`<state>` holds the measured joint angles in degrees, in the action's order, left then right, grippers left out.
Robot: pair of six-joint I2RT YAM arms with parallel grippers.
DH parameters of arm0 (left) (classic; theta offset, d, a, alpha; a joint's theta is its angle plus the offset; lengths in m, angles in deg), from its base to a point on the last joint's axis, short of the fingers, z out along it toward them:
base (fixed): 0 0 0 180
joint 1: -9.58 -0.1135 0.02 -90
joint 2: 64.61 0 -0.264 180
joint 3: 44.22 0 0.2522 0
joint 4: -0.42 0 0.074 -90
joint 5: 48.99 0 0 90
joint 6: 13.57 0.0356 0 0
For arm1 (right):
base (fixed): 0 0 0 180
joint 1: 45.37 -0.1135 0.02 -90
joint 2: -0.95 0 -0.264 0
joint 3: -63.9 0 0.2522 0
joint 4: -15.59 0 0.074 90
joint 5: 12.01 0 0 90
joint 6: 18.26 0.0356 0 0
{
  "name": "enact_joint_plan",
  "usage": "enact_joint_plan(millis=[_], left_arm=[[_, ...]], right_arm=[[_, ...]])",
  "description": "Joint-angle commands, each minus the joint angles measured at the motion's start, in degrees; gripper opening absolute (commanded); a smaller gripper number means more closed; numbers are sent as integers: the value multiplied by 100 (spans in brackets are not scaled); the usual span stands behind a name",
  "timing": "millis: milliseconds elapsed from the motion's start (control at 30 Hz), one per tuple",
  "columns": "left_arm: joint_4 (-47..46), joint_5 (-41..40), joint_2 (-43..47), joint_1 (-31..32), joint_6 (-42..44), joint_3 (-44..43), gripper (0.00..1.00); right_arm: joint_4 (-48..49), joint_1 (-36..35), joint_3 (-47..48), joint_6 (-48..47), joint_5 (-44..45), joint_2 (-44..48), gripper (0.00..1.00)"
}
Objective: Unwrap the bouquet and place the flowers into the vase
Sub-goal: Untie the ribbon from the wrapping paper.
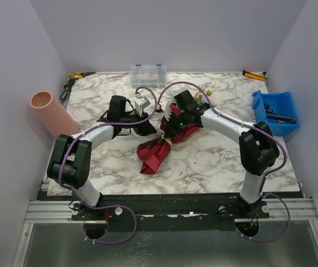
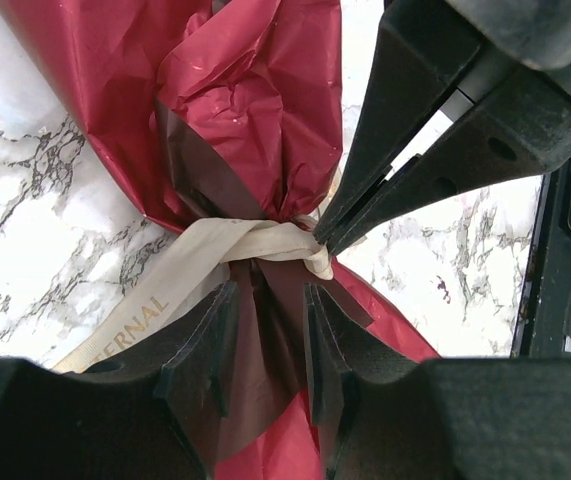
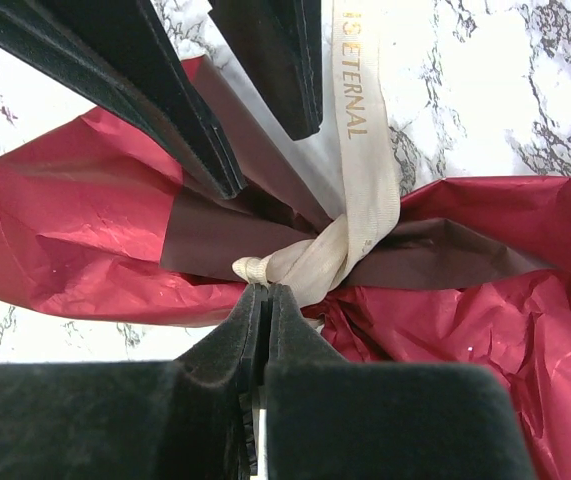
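Marbled worktop [image 1: 214, 161] carries the bouquet [image 1: 156, 153] at its middle, its maroon wrap tied by a beige ribbon [image 3: 365, 150] printed "ETERNAL". Pressed together, the right claw [image 3: 265, 290] pinches the ribbon at the knot. Near the knot hovers the left claw [image 2: 268, 295], open and empty.

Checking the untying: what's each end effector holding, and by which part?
The right end effector pinches the ribbon at its knot. The left end effector holds nothing, its jaws open near the knot.
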<state>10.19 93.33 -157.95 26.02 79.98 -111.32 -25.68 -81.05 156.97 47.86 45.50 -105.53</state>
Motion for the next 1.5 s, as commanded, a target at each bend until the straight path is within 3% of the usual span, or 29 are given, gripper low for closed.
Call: enact_joint_plan(millis=[0,267,567,867,1033,1233,1333,1467], left_arm=[[-439,395,-29,-20,-18,202,37],[-1081,568,6,153,475,553,38],[-1612,426,-245,368,465,657,38],[-1613,115,174,359,357,756,39],[-175,-588,367,325,455,-12,50],[2013,-1059,471,96,864,-747,63],[2626,-1170,655,-7,1030,-866,87],[3157,-1149,700,-160,1011,-1071,99]], right_arm=[[138,-17,153,-95,-67,222,0],[295,42,90,-143,-11,452,0],[117,161,40,-259,181,510,1],[321,202,-152,48,507,547,25],[440,202,-208,150,664,570,44],[694,204,-419,270,973,788,59],[711,202,-434,346,1006,898,68],[785,205,-519,381,921,1039,80]])
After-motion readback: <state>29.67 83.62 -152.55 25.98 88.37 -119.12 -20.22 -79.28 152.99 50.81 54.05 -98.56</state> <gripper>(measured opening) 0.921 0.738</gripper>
